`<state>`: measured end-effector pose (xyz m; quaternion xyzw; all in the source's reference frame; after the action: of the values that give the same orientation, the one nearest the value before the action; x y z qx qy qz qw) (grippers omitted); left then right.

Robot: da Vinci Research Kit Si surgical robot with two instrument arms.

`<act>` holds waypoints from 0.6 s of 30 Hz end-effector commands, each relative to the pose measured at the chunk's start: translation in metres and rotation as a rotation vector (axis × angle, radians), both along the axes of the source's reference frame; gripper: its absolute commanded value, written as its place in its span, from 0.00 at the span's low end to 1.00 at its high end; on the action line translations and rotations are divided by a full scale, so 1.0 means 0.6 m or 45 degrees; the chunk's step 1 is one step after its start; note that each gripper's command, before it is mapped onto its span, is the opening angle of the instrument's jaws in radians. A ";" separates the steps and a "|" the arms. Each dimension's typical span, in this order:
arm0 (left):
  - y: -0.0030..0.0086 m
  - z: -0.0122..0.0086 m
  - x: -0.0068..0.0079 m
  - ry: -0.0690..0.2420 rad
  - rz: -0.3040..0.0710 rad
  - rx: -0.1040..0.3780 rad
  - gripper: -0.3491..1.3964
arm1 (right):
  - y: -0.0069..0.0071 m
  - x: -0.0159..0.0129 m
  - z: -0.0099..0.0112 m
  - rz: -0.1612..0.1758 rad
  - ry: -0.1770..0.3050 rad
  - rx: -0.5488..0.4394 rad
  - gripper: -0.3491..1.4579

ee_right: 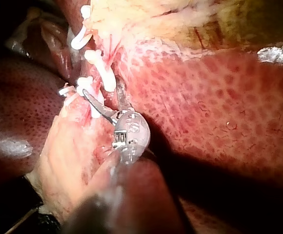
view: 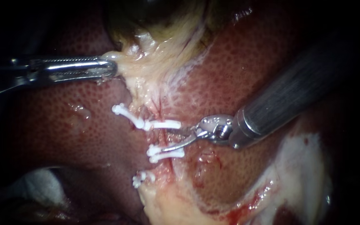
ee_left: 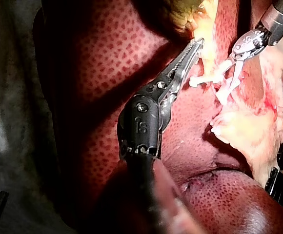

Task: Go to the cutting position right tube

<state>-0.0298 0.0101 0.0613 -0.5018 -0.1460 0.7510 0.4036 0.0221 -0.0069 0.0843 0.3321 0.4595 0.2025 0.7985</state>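
The left instrument (view: 105,68) comes in from the left across the dark red liver (view: 63,121). Its long toothed jaws are closed on a fold of pale tissue (view: 123,58) at the near edge of the gallbladder (view: 159,14). The left wrist view shows the same hold, with the jaw tips buried in that yellowish fold.

From there a strip of pale and pink tissue runs toward the near side, crossed by several white clips. The two far clips lie across it. The two middle clips sit a little nearer, and the near clip (view: 140,178) is nearest, just above a lump of yellow fat.

The tube (view: 159,139) shows as the pink strand between the far clips and the middle clips. The endoscope view does not make clear whether it is the right one of two.

The right instrument (view: 160,140) reaches in from the upper right, its thick grey shaft over the liver's right side. Its two thin jaws stand apart and hold nothing. One jaw points at the far clips, the other lies close along the middle clips, and the tube is in the gap between them. The right wrist view (ee_right: 102,91) shows the same spread jaws among the clips.
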 end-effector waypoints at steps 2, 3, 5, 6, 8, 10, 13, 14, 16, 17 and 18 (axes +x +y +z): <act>0.0000 -0.0001 0.0000 0.000 0.000 0.000 0.00 | 0.0000 0.0000 -0.0001 0.000 0.000 0.000 0.99; 0.0000 -0.0001 0.0000 0.000 0.000 0.000 0.00 | 0.0000 0.0000 -0.0001 0.000 0.000 0.000 0.99; 0.0000 -0.0001 0.0001 0.000 0.000 0.000 0.00 | -0.0001 0.0000 -0.0001 -0.001 0.000 0.000 0.99; 0.0000 -0.0001 0.0001 0.000 0.000 0.000 0.00 | -0.0001 0.0000 -0.0001 -0.001 0.000 0.000 0.99; 0.0000 -0.0001 0.0001 0.000 0.000 0.000 0.00 | -0.0001 -0.0001 -0.0001 -0.001 0.001 0.000 0.99; 0.0000 -0.0001 0.0001 0.000 0.000 0.000 0.00 | -0.0001 -0.0002 -0.0001 -0.001 0.001 0.000 0.99; 0.0000 -0.0001 0.0001 0.000 0.000 0.000 0.00 | -0.0003 -0.0004 -0.0003 -0.008 0.000 0.002 0.99; 0.0000 -0.0001 0.0001 0.000 0.000 0.000 0.00 | -0.0004 -0.0006 -0.0004 -0.011 -0.002 0.001 0.99; 0.0000 -0.0001 0.0001 0.000 0.000 0.000 0.00 | -0.0006 -0.0009 -0.0005 -0.015 0.000 0.003 0.99; 0.0000 -0.0001 0.0002 0.000 0.000 0.000 0.00 | -0.0007 -0.0013 -0.0007 -0.017 0.002 0.003 0.99; 0.0000 -0.0001 0.0002 0.000 0.001 0.000 0.00 | -0.0008 -0.0016 -0.0008 -0.020 -0.001 0.003 0.99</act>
<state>-0.0297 0.0101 0.0613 -0.5017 -0.1458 0.7511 0.4036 0.0210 -0.0075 0.0838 0.3366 0.4563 0.1969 0.7998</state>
